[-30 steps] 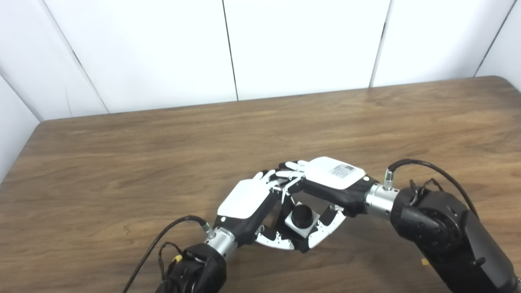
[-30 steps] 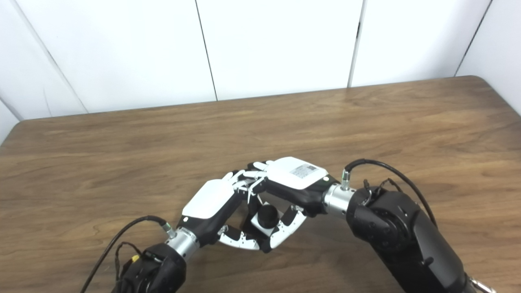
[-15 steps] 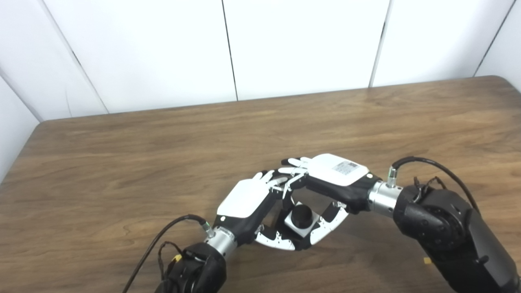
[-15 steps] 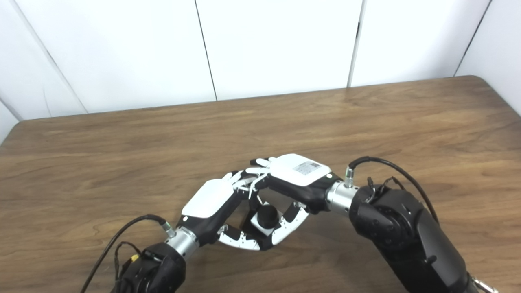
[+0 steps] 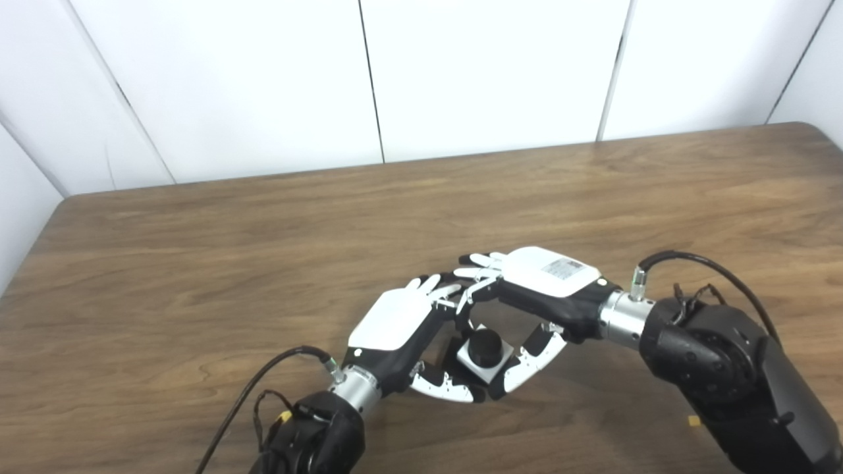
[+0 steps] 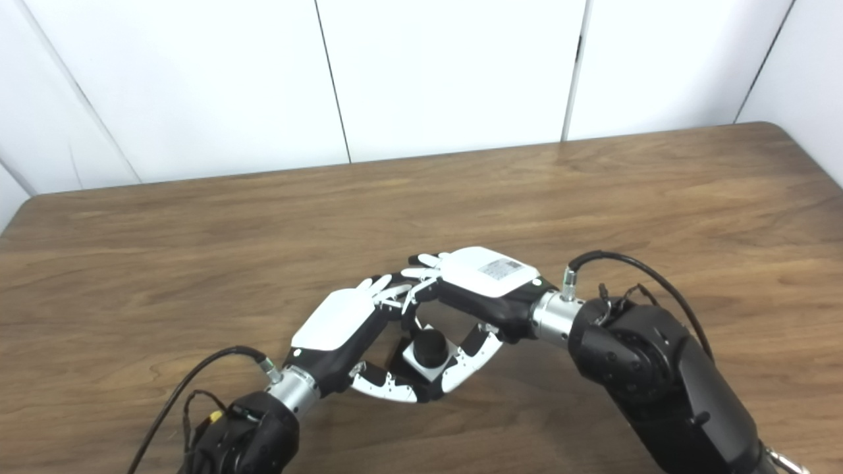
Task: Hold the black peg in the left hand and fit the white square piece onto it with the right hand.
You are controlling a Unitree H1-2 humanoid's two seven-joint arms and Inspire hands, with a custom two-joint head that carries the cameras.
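Note:
The black peg point(image 5: 485, 343) stands in the white square piece point(image 5: 473, 364), low over the table point(image 5: 197, 276) near its front middle. My left hand point(image 5: 395, 322) curls around them from the left, fingers over the far side and thumb point(image 5: 444, 390) under the near side, holding the peg with the piece on it. My right hand point(image 5: 550, 276) comes in from the right. Its fingers point(image 5: 477, 271) are spread above the left fingertips, and its thumb point(image 5: 527, 365) lies close beside the piece's right corner. The contact under the piece is hidden.
The wooden table's back edge meets a white panel wall point(image 5: 461, 79). A black cable point(image 5: 263, 388) trails from the left wrist and another point(image 5: 698, 263) loops over the right wrist. Nothing else lies on the table.
My right hand has drawn back a little to the right and lifted its fingers. My left hand has shifted slightly left with the peg and white piece.

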